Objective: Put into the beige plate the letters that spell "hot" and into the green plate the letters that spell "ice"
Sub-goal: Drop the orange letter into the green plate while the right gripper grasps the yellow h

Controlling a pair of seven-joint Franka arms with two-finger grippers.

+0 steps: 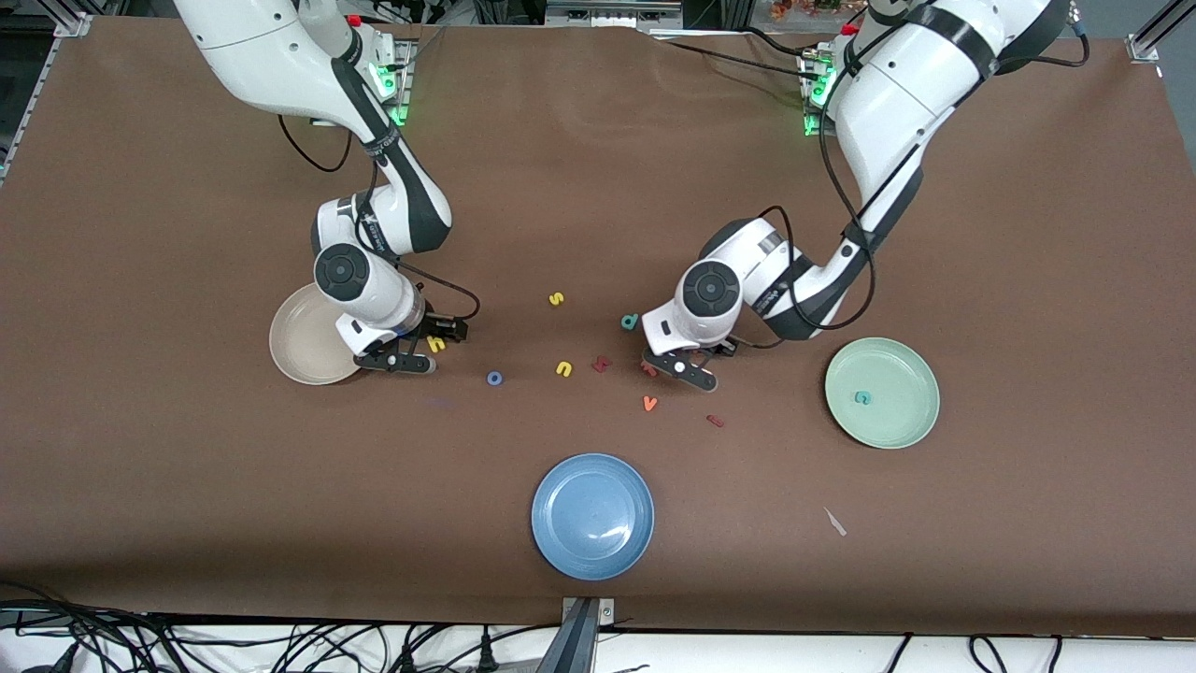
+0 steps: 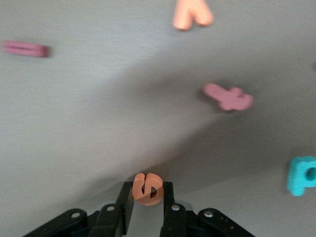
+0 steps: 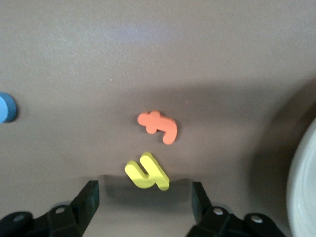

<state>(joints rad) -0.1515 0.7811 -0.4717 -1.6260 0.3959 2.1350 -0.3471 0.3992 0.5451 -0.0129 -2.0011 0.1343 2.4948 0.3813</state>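
Note:
My left gripper (image 2: 147, 186) (image 1: 659, 366) is shut on the orange e (image 2: 147, 188), low over the table by the mixed letters. The dark red i (image 1: 715, 421) lies nearer the front camera. The teal c (image 1: 863, 398) lies in the green plate (image 1: 911, 425). Beside the beige plate (image 1: 297, 350), my right gripper (image 1: 430, 346) is open low over the table. The yellow h (image 3: 146, 172) lies just ahead of its gap, with the orange t (image 3: 159, 126) next to it. The blue o (image 1: 494, 378) lies toward the table's middle.
A blue plate (image 1: 592, 516) sits near the front edge. Loose letters lie between the arms: yellow s (image 1: 556, 299), yellow u (image 1: 563, 369), teal d (image 1: 630, 322), a salmon-red letter (image 1: 601, 363) and orange v (image 1: 649, 403).

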